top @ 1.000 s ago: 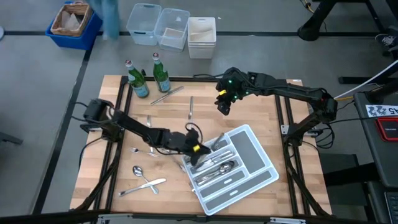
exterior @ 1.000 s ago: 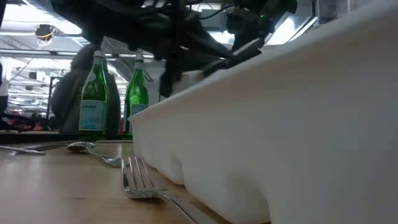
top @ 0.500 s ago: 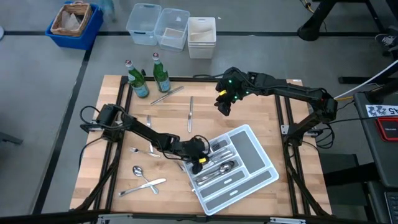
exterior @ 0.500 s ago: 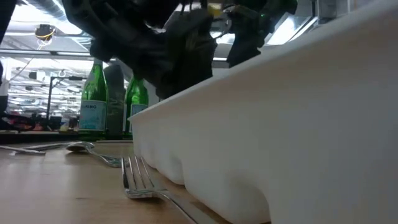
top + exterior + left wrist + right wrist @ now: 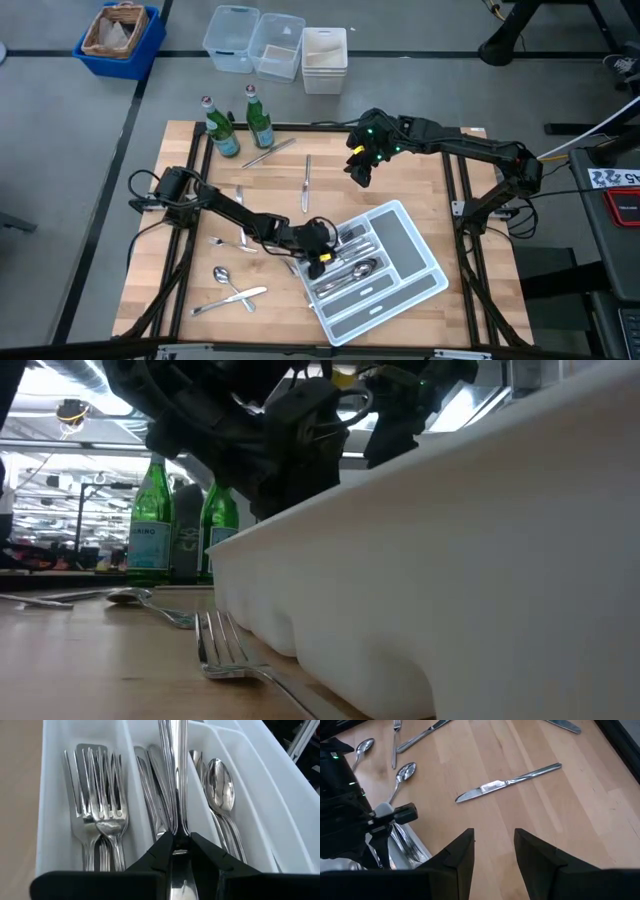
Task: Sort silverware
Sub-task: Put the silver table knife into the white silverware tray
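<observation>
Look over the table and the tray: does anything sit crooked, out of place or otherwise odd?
The white divided tray lies skewed to the table's edges. Loose silverware remains scattered on the wood: a knife mid-table, a spoon near the front, and a fork beside the tray wall. The left gripper holds one piece over the tray's middle compartment. Nothing looks spilled or damaged.

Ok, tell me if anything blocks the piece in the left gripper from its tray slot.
Nothing visible does. The left gripper holds a silver handle directly over the middle compartment of the white tray, where knives already lie flat.
</observation>
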Tool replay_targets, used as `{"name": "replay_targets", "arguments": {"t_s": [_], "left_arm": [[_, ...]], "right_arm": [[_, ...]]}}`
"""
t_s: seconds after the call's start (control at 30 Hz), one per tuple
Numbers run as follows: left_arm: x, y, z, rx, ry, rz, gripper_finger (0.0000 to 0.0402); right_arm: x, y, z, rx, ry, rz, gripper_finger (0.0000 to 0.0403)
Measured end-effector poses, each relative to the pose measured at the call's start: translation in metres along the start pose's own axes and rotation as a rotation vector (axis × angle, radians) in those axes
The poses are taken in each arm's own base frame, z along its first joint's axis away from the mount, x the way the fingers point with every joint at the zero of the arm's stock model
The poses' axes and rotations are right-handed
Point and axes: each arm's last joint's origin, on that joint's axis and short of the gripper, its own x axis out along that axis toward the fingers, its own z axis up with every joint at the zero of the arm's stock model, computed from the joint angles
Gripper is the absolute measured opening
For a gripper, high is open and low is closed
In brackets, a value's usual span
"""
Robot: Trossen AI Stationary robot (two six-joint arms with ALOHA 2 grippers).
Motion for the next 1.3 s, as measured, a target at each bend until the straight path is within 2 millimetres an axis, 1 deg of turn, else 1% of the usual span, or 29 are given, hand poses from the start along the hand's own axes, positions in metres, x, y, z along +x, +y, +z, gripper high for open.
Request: {"name": "replay_targets", "arguments": {"t_s": [0.3, 0.37, 0.53, 0.6, 0.67, 0.77, 0.93, 1.03, 1.13, 1.3], "left_arm": [[0.0, 0.0, 0.0, -0.043, 0.004, -0.001, 0.0047], [0.0, 0.0, -0.001, -0.043, 0.008, -0.006, 0.0061], [0.0, 0.0, -0.002, -0.041, 0.023, -0.016, 0.0118], [0.0, 0.0, -0.002, -0.042, 0.018, -0.017, 0.0135], [0.0, 0.0, -0.002, -0.054, 0.018, -0.015, 0.0144], [-0.005, -0.002, 0.003, -0.106, 0.013, -0.03, 0.0148], [-0.021, -0.005, 0.023, -0.167, 0.002, -0.13, 0.0136], [-0.038, -0.008, 0.036, -0.126, -0.027, -0.156, 0.013], [-0.059, -0.008, 0.045, -0.099, -0.017, -0.118, 0.0128], [-0.102, -0.005, 0.051, -0.106, 0.045, 0.008, 0.0127]], "right_arm": [[0.0, 0.0, 0.0, 0.0, 0.0, 0.0, 0.0143], [0.0, 0.0, 0.0, 0.0, 0.0, 0.0, 0.0143], [0.0, 0.0, 0.0, -0.001, 0.0, 0.0, 0.0143], [0.0, 0.0, 0.0, 0.0, 0.0, 0.0, 0.0143], [0.0, 0.0, 0.0, -0.001, 0.0, 0.0, 0.0143], [0.0, 0.0, 0.0, -0.008, 0.0, 0.0, 0.0143], [0.0, 0.0, 0.0, -0.127, -0.002, 0.001, 0.0143], [0.005, -0.001, 0.001, -0.219, 0.001, 0.002, 0.0143], [0.013, -0.003, 0.002, -0.313, 0.006, 0.002, 0.0143], [0.034, -0.008, 0.004, -0.499, 0.007, 0.028, 0.0143]]}}
